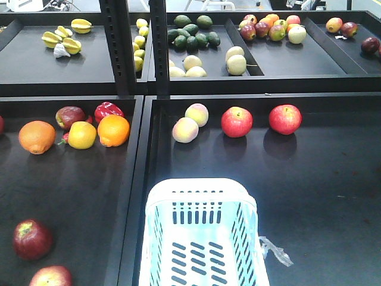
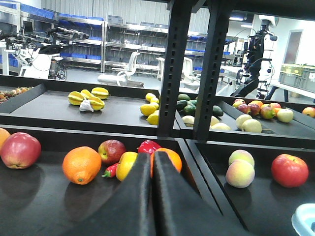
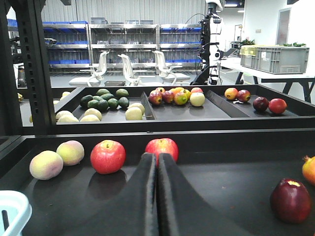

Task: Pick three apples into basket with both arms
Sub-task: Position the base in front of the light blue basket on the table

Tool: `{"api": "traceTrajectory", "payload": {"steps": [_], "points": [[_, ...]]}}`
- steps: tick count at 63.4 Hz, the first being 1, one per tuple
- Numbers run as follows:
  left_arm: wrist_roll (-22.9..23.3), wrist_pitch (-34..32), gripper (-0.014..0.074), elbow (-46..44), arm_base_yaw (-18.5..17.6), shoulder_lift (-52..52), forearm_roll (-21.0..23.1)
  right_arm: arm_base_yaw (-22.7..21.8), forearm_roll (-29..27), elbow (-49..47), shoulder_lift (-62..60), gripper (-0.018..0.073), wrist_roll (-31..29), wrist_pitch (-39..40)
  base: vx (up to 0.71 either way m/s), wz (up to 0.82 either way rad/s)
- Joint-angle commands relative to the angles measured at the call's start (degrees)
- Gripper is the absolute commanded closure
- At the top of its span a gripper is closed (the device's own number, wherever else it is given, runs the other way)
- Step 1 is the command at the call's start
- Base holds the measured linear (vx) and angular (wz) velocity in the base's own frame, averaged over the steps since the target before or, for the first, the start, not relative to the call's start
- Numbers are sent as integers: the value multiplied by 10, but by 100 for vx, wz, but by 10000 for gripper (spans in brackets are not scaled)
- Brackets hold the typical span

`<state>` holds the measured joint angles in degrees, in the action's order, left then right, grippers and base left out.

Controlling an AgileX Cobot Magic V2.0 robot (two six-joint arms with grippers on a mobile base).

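Left gripper (image 2: pixel 151 164), right gripper (image 3: pixel 157 164) pressed together, empty; basket (image 1: pixel 156 205) cut off below; red apple (image 3: pixel 165 145) partly hidden.

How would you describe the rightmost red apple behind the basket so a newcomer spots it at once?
Find the pale blue basket at the front of the right-hand black tray. Beyond it, four fruits line the tray's back wall. The apple ends that row on the right; its red twin sits beside two pale peaches.
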<state>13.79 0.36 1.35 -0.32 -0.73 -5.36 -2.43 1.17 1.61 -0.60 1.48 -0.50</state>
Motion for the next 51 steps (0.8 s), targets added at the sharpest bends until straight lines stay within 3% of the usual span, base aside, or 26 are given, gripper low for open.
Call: {"api": "traceTrajectory", "payload": {"steps": [1, 51], "points": [[3, -40, 603, 10, -3, -8, 4, -3, 3, 9, -6, 568, -3, 43, 2, -1], [4, -50, 603, 10, -3, -8, 4, -3, 3, 9, -6, 568, -3, 43, 0, 0]]}}
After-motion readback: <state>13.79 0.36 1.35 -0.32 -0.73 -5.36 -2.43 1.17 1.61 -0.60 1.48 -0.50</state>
